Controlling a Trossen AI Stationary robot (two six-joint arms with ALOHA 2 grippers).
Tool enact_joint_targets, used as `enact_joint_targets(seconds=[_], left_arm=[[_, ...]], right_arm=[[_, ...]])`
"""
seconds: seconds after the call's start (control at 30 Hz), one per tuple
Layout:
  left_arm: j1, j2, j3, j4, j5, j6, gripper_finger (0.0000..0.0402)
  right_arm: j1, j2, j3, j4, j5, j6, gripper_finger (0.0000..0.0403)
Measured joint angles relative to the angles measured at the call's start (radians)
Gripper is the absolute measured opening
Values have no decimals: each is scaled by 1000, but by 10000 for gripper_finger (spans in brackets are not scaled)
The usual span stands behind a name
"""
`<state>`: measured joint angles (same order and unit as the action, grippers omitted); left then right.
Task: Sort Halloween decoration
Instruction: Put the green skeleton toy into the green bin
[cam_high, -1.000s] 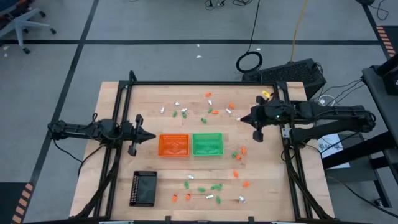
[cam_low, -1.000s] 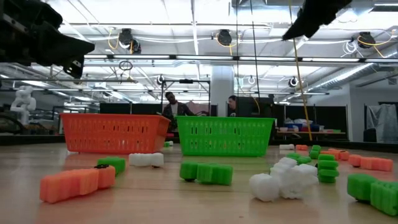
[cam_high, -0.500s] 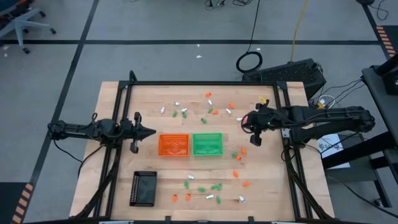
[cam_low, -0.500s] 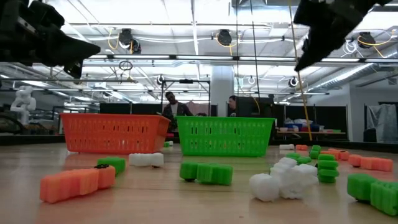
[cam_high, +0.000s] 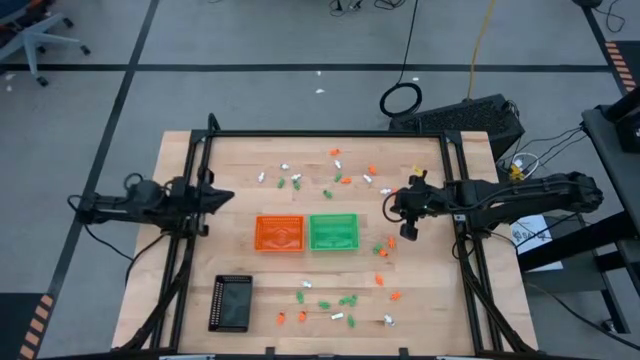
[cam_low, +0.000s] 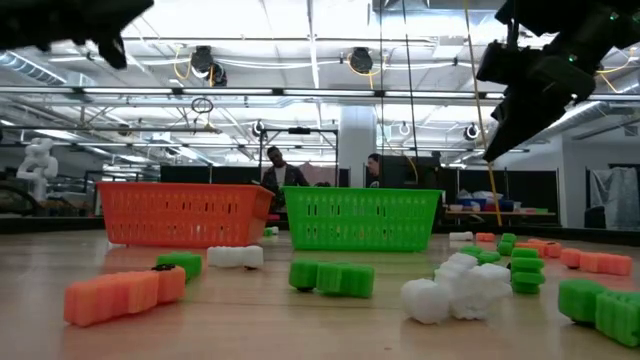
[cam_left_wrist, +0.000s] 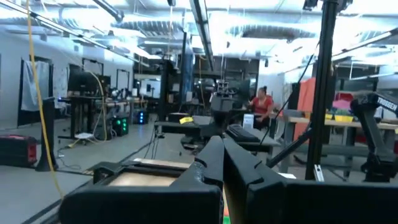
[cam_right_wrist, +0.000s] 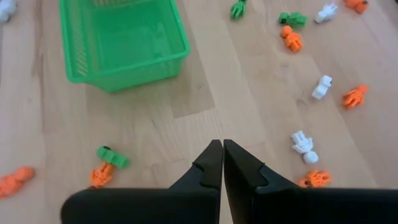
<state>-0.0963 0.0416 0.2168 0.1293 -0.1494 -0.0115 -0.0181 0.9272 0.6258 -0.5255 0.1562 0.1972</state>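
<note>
Small orange, green and white Halloween trinkets lie loose on the wooden table in three groups: far (cam_high: 335, 178), right (cam_high: 383, 246) and near (cam_high: 340, 305). My left gripper (cam_high: 230, 197) hovers shut at the table's left side, high up and pointing slightly upward into the room (cam_left_wrist: 222, 148). My right gripper (cam_high: 407, 231) hangs shut above the table, right of the green tray (cam_high: 333, 231), and slants down (cam_right_wrist: 222, 145). Below it are bare wood, a green and orange trinket pair (cam_right_wrist: 106, 165) and a white trinket (cam_right_wrist: 303, 146). Neither gripper holds anything.
The orange tray (cam_high: 279, 233) and the green tray stand side by side at the table's middle. A black rectangular tray (cam_high: 232, 302) lies at the near left. A dark frame (cam_high: 320, 134) borders the table. People stand in the room far behind (cam_low: 275, 165).
My left gripper has risen and tipped upward, drawing back a little toward the table's left edge. My right gripper has sunk toward the table and tipped further down, next to the green tray. Both have stayed shut. No trinket has moved.
</note>
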Motion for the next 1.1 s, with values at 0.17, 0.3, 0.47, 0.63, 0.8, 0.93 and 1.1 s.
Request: enact_joint_targets(seconds=[0.17, 0.3, 0.47, 0.63, 0.8, 0.93, 1.1], left_arm=[[0, 146, 193, -189, 0, 35, 1], [0, 296, 324, -287, 0, 53, 1], [0, 461, 427, -407, 0, 99, 1], [0, 583, 419, -430, 1, 205, 1], [0, 694, 413, -427, -1, 174, 1], [0, 780, 413, -403, -7, 123, 1], [0, 869, 413, -347, -9, 123, 1]], right_arm=[[0, 3, 0, 2, 0, 66, 0], [0, 5, 0, 0, 0, 116, 0], [0, 13, -1, 3, 5, 132, 0], [0, 51, -1, 5, 4, 116, 0], [0, 125, -1, 8, -28, 70, 1], [15, 204, -1, 31, -165, -24, 22], [52, 301, -1, 103, -236, -70, 74]])
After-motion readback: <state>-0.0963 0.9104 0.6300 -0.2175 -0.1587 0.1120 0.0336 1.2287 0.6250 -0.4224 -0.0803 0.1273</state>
